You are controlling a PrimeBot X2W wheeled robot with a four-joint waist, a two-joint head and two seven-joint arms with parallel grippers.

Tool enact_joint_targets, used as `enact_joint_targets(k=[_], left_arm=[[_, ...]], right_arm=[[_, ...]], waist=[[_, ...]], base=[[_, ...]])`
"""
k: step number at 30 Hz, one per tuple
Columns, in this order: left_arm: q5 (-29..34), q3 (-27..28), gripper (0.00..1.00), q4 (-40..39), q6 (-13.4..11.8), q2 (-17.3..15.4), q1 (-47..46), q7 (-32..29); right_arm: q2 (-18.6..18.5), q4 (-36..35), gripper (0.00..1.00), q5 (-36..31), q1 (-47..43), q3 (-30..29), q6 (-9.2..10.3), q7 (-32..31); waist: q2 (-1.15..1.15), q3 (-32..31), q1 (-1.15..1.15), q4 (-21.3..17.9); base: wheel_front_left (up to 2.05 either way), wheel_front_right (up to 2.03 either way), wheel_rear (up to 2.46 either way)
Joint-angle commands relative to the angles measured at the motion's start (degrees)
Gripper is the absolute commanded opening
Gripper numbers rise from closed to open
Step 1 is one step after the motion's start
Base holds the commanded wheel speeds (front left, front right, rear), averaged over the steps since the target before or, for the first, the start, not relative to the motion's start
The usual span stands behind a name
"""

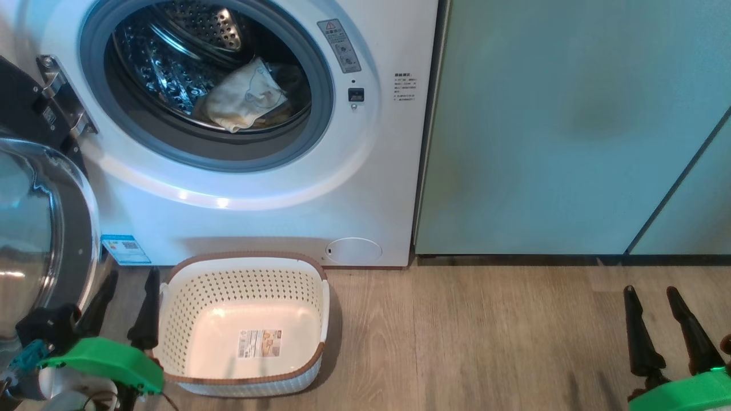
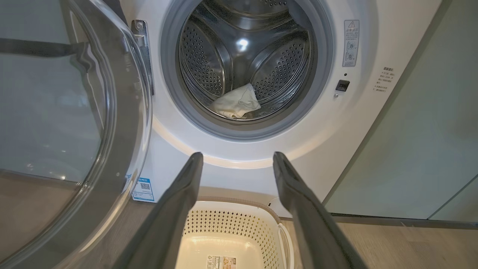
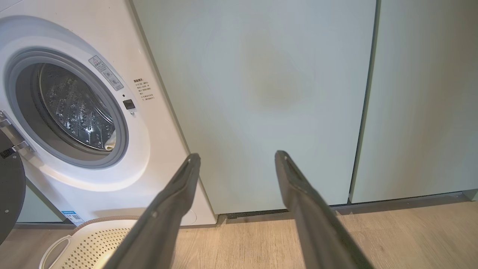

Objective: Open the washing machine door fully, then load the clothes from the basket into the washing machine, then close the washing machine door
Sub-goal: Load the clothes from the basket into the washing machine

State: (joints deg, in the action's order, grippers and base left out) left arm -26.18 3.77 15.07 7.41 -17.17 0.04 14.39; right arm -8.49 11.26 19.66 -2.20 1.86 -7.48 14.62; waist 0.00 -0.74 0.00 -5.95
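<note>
A: The washer (image 1: 365,188) has its door (image 1: 34,228) wide open at left. The basket (image 1: 245,257) sits empty on the floor at its foot.

B: The clothes (image 1: 245,97) lie inside the drum, clear of the door seal, so closing shouldn't pinch them. The left gripper (image 1: 132,274) and right gripper (image 1: 650,290) gape, empty.

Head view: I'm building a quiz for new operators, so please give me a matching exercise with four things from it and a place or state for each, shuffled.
Things:
1. basket
2. clothes
3. washing machine door
4. right gripper

Places or states:
A. lying in the steel drum
B. open, above the floor before the green cabinet
C. empty, on the floor in front of the washing machine
D. swung open at the left

Pairs: 1-C, 2-A, 3-D, 4-B.
</note>
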Motion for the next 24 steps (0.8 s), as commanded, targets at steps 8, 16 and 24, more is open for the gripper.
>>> enact_joint_targets(k=[8, 16, 24], left_arm=[[1.51, 3.21, 1.00, -2.72, 0.07, -1.03, -1.31, 0.61], [1.50, 3.35, 1.00, -2.52, 0.07, -0.43, -0.30, 0.61], [0.99, 3.04, 1.00, -2.69, 0.08, -0.25, 0.04, 0.61]], right_arm=[[-1.11, -1.60, 1.00, 0.08, 0.90, 0.97, -0.01, 0.38], [-1.29, -1.60, 1.00, 0.09, 0.74, 1.10, -0.01, 0.38], [-1.65, -1.71, 1.00, 0.10, 0.58, 1.24, -0.01, 0.38]], waist=[[0.00, -0.64, 0.00, 0.01], [0.00, -1.50, 0.00, 0.01], [0.00, -2.00, 0.00, 0.25]], base=[[0.00, 0.00, 0.00], [0.00, 0.00, 0.00], [0.00, 0.00, 0.00]])
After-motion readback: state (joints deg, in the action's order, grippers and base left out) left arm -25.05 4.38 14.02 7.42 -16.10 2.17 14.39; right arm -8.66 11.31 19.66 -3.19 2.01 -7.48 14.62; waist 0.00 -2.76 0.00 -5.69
